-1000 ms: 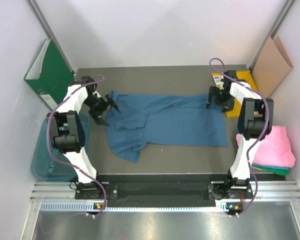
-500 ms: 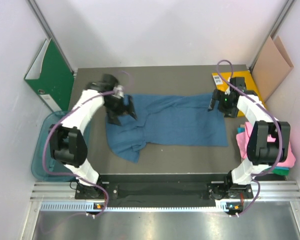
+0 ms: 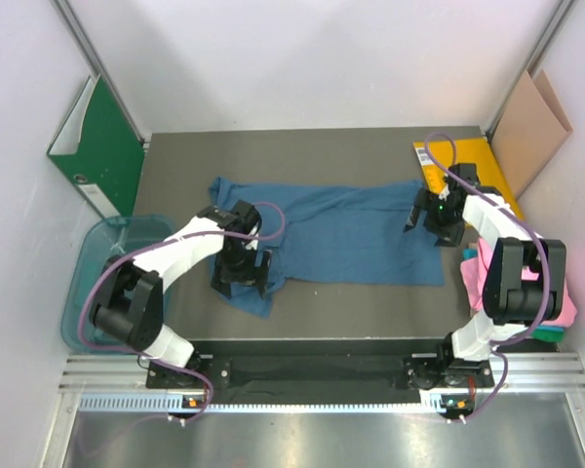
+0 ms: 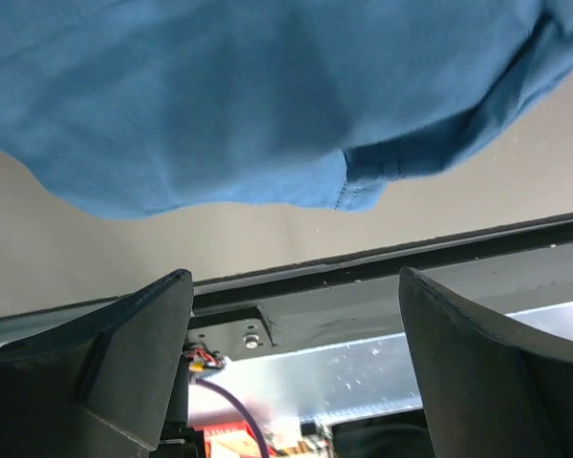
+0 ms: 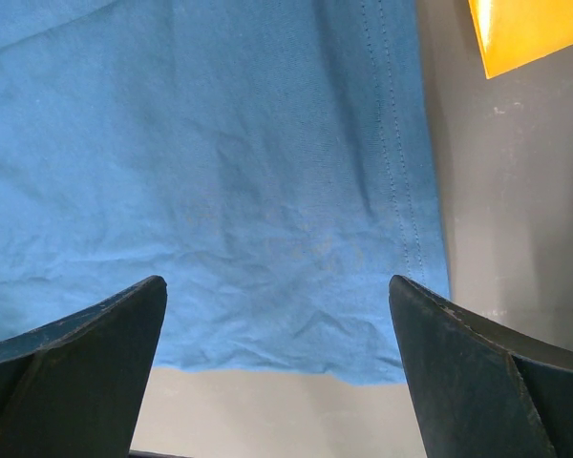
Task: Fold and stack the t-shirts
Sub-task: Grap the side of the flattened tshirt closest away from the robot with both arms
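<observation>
A dark blue t-shirt (image 3: 351, 234) lies spread flat across the middle of the table, its sleeve bunched at the lower left. My left gripper (image 3: 242, 280) is open and empty over that lower left sleeve; in the left wrist view the sleeve hem (image 4: 363, 181) hangs above the jaws. My right gripper (image 3: 431, 222) is open and empty over the shirt's right hem, which shows in the right wrist view (image 5: 401, 191). A folded pink t-shirt (image 3: 556, 288) lies on a teal-green one (image 3: 526, 331) at the right edge.
A green binder (image 3: 102, 146) leans at the back left. A teal bin (image 3: 88, 292) stands at the left edge. A yellow sheet (image 3: 487, 161) lies at the back right beside brown cardboard (image 3: 531, 127). A black rail (image 3: 322, 366) runs along the near edge.
My left gripper has swung from the shirt's upper left corner down to its lower left sleeve. My right gripper has moved slightly down the right hem. The shirt's left part has not shifted.
</observation>
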Robot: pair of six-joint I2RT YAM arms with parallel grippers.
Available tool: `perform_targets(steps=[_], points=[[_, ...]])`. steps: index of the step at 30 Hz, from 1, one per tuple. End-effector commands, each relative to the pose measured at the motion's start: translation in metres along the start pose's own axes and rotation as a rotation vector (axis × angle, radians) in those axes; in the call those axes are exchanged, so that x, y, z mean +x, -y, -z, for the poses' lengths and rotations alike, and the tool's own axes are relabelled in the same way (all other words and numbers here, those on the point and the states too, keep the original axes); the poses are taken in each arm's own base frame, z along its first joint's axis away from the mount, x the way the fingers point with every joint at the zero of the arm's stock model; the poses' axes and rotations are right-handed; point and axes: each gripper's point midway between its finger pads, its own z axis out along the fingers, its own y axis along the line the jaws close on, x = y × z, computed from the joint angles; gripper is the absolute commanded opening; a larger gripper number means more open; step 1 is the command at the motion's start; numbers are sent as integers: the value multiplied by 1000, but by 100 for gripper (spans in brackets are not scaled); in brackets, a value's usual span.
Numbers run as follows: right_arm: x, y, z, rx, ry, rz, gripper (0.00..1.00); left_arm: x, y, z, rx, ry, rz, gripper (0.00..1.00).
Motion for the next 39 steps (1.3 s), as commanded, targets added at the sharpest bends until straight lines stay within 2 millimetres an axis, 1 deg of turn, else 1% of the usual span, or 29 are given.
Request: perform_targets(steps=[1,2,5,6,8,9,10,13,14,16,17,18,19,20,21,22,23,25,26,27,29,30,33,34,37,38,39], points=[[-21,-11,16,-50,66,-19,100,-5,15,-4,39,98,-67,91],[-22,-11,17,-52,69,-22,100,-4,19,-5,45,98,-84,89],[-26,-13,19,-61,79,-28,100,4,29,-13,33,83,-157,86],[-25,-13,19,-61,77,-28,100,8,32,-19,20,70,-180,86],[-27,-12,20,-62,83,-33,100,8,34,-29,6,54,-188,86],[-28,-12,20,-64,84,-34,100,9,38,-32,-2,55,-204,86],[-28,-12,20,-65,82,-34,100,5,38,-34,-17,65,-210,86],[-28,-10,22,-62,77,-42,99,4,38,-46,-67,37,-214,84],[-28,-8,25,-60,82,-45,99,-2,31,-51,-130,39,-213,84],[-25,-5,27,-51,71,-52,99,-3,25,-56,-197,27,-203,78],[-25,-3,30,-44,75,-56,98,-6,21,-63,-241,15,-197,74],[-24,3,31,-18,76,-65,98,-5,21,-66,-259,10,-191,65],[-19,8,32,0,56,-77,98,-7,21,-68,-270,8,-190,50],[-18,15,35,11,52,-101,97,-9,21,-72,-285,5,-188,38],[-12,20,34,18,36,-119,96,-10,20,-74,-301,4,-177,26],[-5,23,35,22,17,-142,95,-9,18,-74,-317,-3,-173,0],[-3,30,39,30,17,-163,92,-10,16,-74,-328,-5,-167,0],[12,45,38,78,-22,-191,90,-11,14,-72,-343,4,-158,0],[16,54,40,98,-30,-214,90,-12,14,-70,-346,12,-154,0],[27,63,38,126,-57,-225,89,-14,13,-67,-353,24,-152,0],[40,71,37,142,-103,-246,89,-14,12,-60,-365,30,-144,0],[50,74,34,150,-136,-241,89,-14,12,-57,-367,32,-146,0],[69,78,28,152,-198,-235,89,-19,16,-46,-365,55,-142,0],[73,78,26,152,-211,-236,88,-24,18,-41,-365,72,-140,0],[85,80,21,151,-255,-237,78,-29,21,-34,-370,89,-138,0],[89,80,20,151,-267,-239,71,-29,21,-31,-370,93,-138,0],[90,82,18,154,-270,-236,68,-30,22,-30,-369,94,-138,0]])
